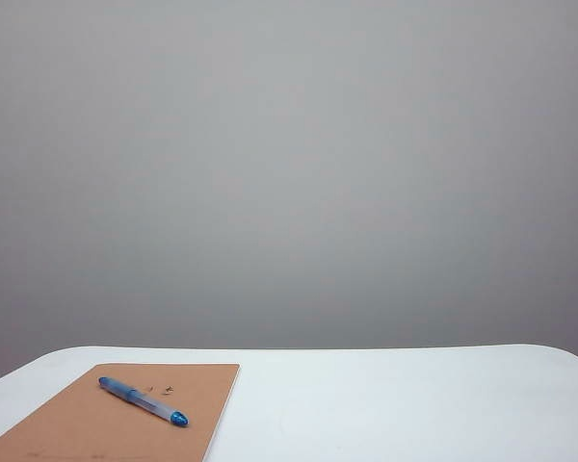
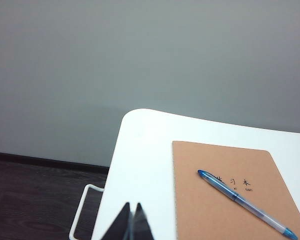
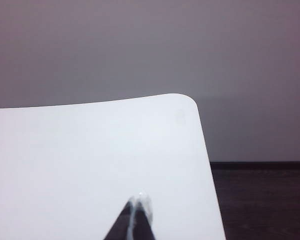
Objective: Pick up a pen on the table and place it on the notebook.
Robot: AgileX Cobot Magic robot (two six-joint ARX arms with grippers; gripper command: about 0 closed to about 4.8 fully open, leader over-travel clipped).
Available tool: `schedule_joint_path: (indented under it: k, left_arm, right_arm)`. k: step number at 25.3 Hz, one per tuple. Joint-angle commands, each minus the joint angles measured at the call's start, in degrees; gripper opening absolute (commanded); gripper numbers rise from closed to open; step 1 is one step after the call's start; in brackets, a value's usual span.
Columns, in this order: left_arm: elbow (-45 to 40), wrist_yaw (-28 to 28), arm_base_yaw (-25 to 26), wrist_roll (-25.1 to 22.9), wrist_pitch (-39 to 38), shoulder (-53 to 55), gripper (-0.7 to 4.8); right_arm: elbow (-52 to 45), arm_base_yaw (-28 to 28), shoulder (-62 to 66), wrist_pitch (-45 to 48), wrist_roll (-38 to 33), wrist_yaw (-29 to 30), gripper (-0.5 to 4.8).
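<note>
Blue pen on notebook, grippers shut.

One pen is lying on one notebook, at the near left of the scene. One table is sitting under both. Two grippers are showing, each in its own wrist view only: the left gripper over the table's left edge, the right gripper over the right side of the table. Both are sitting with jaws pressed together, gripping nothing. One white wire frame is hanging beside the table's left edge.
</note>
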State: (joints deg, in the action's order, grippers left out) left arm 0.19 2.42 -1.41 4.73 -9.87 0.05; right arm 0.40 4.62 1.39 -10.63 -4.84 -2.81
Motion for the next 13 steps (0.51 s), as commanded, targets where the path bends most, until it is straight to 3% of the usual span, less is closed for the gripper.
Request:
schedule_joint_path:
  k: [1, 13]
  left_arm:
    - [0.15, -0.07, 0.02, 0.02, -0.79, 0.0, -0.05]
    - [0.17, -0.07, 0.02, 0.02, -0.74, 0.0, -0.05]
  right_arm:
    - [-0.35, -0.04, -0.02, 0.15, -0.09, 0.2, -0.04]
    - [-0.35, -0.04, -0.09, 0.28, -0.04, -0.02, 0.0]
